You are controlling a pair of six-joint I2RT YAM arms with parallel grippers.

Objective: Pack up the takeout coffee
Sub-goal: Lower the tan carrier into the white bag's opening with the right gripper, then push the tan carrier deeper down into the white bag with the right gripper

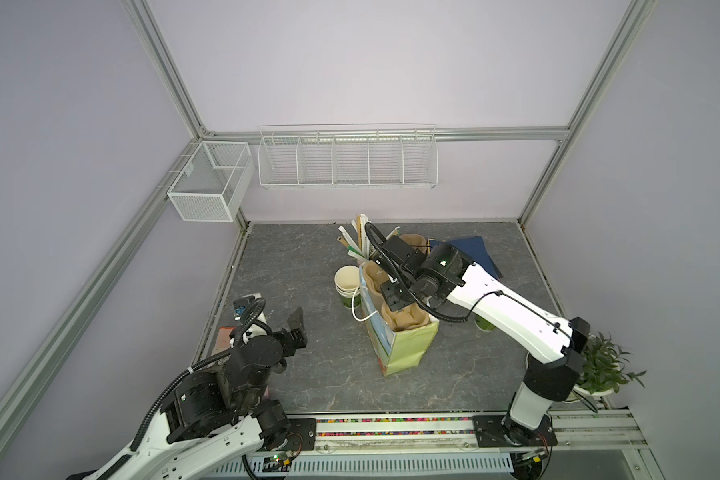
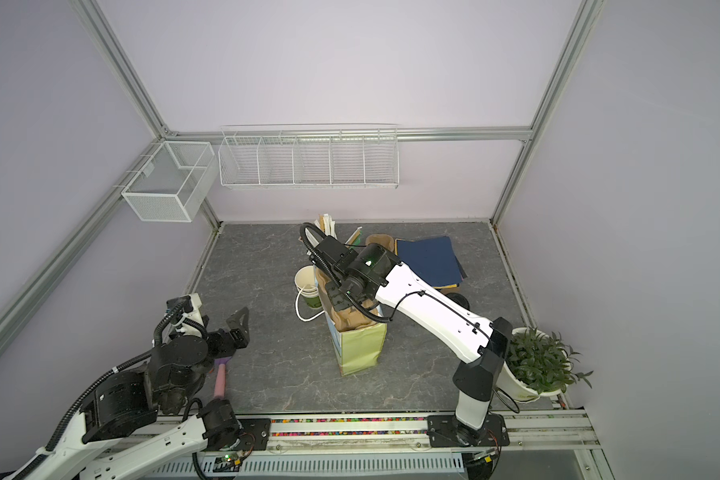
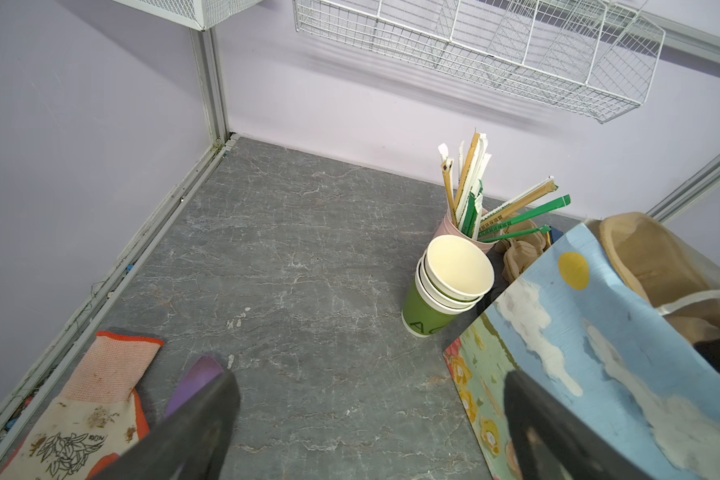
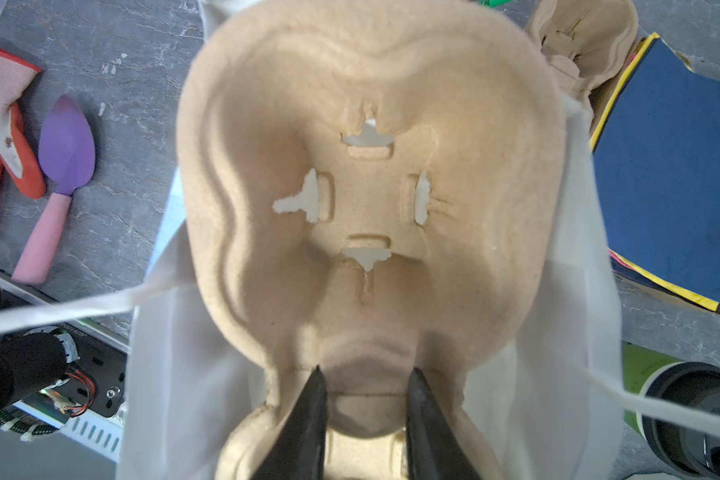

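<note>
In both top views the right gripper (image 1: 395, 297) is sunk in the mouth of the paper bag (image 1: 408, 345); its arm lies over the takeout coffee (image 1: 484, 326), which sits on the table just beside the bag, not yet in it; the left gripper (image 2: 237, 328) hangs well apart at the table's left side; a potted plant (image 2: 537, 361) crowds the right arm's base.

From the left wrist, the left fingers (image 3: 208, 415) are spread wide on nothing; ahead stand a stack of lidless cups (image 3: 454, 282) and a straw holder (image 3: 474, 199), both close to the bag.

From the right wrist, the right fingers (image 4: 308, 415) pinch the middle ridge of the pulp cup carrier (image 4: 366, 199) inside the bag; a white handle strap (image 4: 661, 407) crosses in front of the lidded coffee.

Likely trouble: the carrier wedging crooked against the bag walls; the light bag tipping if the carrier drags; the forearm knocking the coffee over; the strap snagging a finger.
</note>
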